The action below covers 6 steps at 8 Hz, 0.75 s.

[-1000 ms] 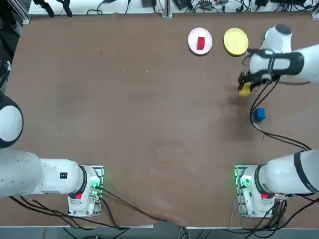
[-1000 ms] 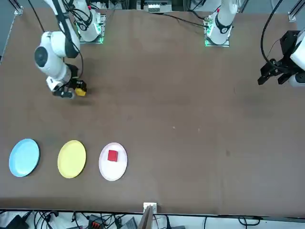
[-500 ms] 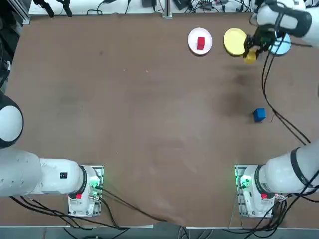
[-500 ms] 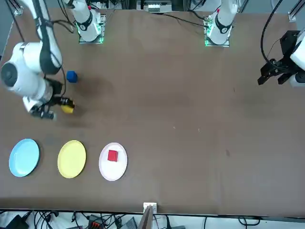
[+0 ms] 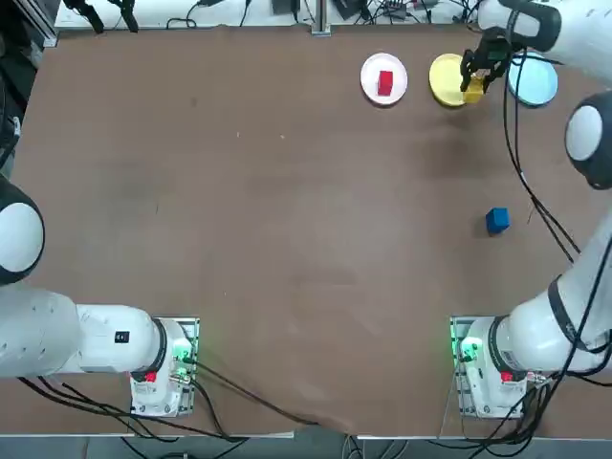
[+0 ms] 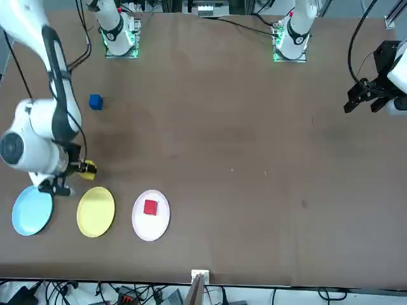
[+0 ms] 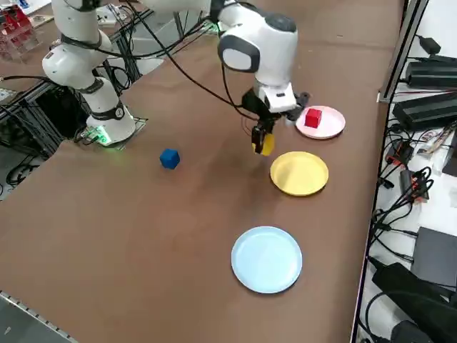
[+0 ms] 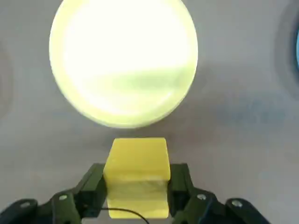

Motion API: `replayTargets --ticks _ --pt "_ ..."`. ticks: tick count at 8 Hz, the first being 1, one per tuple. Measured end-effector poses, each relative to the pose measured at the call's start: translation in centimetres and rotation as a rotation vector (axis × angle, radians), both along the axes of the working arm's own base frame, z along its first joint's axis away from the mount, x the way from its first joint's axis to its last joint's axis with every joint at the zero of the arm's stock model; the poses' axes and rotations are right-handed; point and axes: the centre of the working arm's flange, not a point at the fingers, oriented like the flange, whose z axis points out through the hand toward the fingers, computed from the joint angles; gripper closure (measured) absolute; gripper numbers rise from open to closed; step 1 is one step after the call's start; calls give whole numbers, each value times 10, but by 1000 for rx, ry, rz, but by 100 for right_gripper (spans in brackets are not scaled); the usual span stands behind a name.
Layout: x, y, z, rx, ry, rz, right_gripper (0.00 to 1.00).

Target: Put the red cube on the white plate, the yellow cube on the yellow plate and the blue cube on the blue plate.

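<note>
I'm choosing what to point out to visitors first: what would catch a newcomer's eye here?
Probably the yellow cube, gripped in the jaws of the right gripper above the table, near the yellow plate. Next, the red cube sitting on the white plate, and the blue cube, on the bare table away from the blue plate.

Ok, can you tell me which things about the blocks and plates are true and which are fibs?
1. The red cube sits on the white plate. True.
2. The right pincer is holding the blue cube. False: it is holding the yellow cube.
3. The blue cube lies on the table, off every plate. True.
4. The yellow plate is between the white plate and the blue plate. True.
5. The blue plate has the red cube on it. False: that cube is on the white plate.
</note>
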Motion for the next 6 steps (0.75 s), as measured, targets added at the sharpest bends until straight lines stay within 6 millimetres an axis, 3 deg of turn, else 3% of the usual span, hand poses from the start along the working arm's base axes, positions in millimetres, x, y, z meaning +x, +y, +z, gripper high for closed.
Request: replayTargets --ticks 3,5,6 --pt "48 -7 -13 -5 -85 6 32" --pt "60 -4 -20 -5 -137 14 32" --pt "62 -2 -33 -4 -137 18 32"
